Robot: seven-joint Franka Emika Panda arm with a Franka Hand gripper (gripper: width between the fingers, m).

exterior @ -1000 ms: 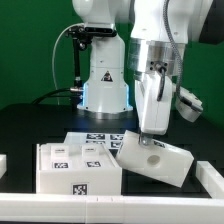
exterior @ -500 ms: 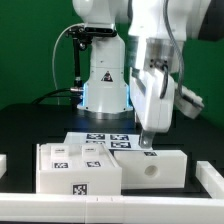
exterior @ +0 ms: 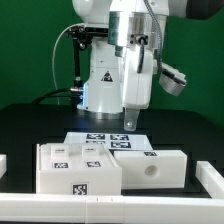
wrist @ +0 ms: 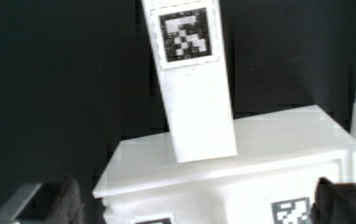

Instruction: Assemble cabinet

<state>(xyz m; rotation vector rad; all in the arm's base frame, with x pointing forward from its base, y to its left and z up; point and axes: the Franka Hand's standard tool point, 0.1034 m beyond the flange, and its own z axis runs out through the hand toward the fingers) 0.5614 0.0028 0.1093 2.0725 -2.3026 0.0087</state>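
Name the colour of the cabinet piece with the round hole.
The piece is white, clearest in the exterior view.

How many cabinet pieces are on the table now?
2: a tagged box at the exterior view's left, a block with a hole beside it on the right. Others may be hidden.

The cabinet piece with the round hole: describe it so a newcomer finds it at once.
Find the robot's base on the black table. In front of it two white cabinet pieces sit side by side; take the piece on the exterior view's right. Its front face has a round hole, whereas the box beside it carries a marker tag there.
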